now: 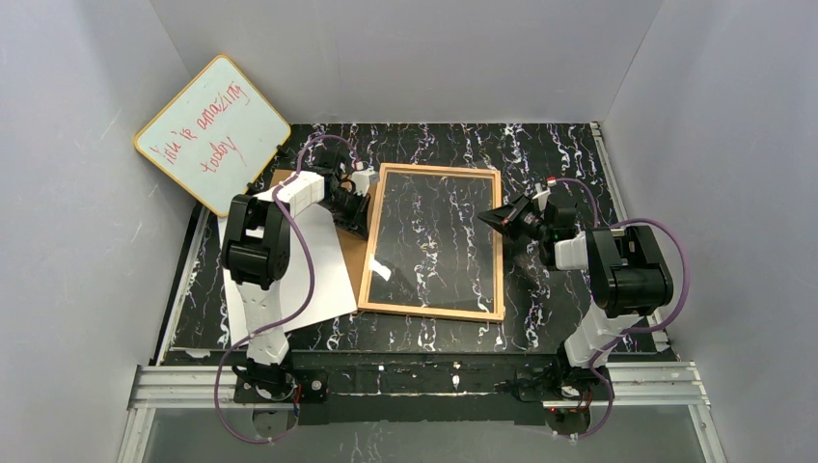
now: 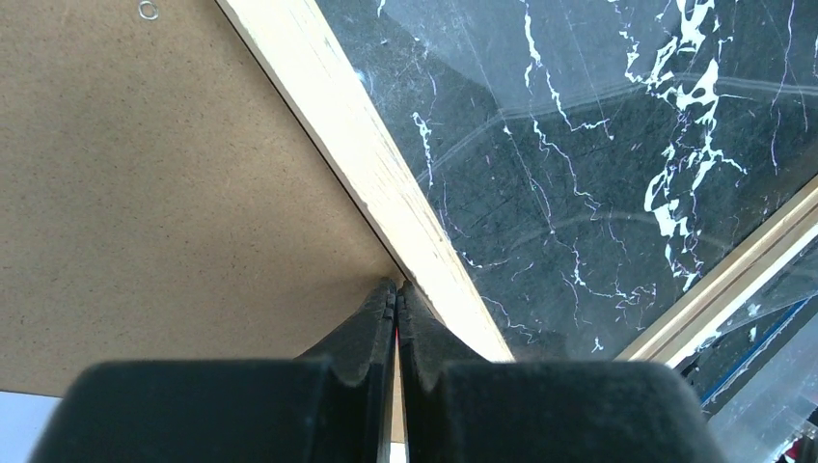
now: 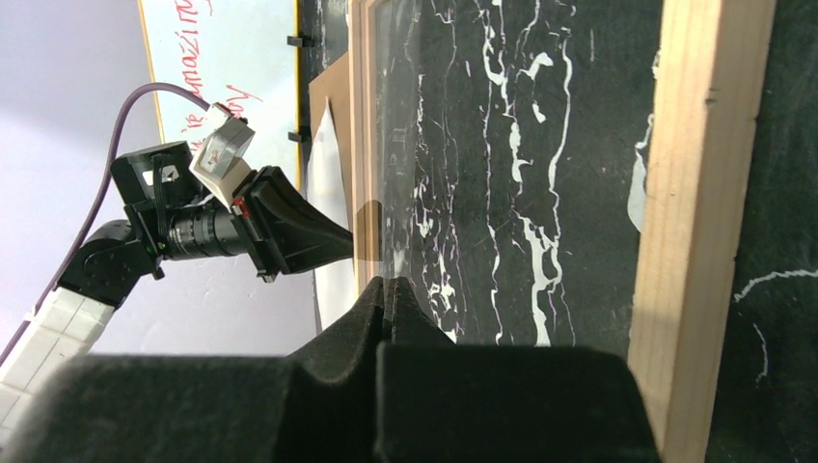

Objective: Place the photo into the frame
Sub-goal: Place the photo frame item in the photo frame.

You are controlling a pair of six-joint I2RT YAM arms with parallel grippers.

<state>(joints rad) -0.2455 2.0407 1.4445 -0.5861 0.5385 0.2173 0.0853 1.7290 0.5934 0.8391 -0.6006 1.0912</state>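
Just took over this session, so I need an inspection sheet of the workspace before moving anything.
Surface: black marbled tabletop, nothing spilled seen.
Job's things: frame flat mid-table, pane empty; photo white side up to its left, partly under the left arm.
Clutter: brown backing board between photo and frame; whiteboard leaning at the far left.
Grippers: left gripper shut at the frame's left rail; right gripper shut over its right side; neither holds anything.
Cables: purple cables along both arms, none on the frame.
Surroundings: grey walls on three sides; metal rails and a dark trough along the front edge.
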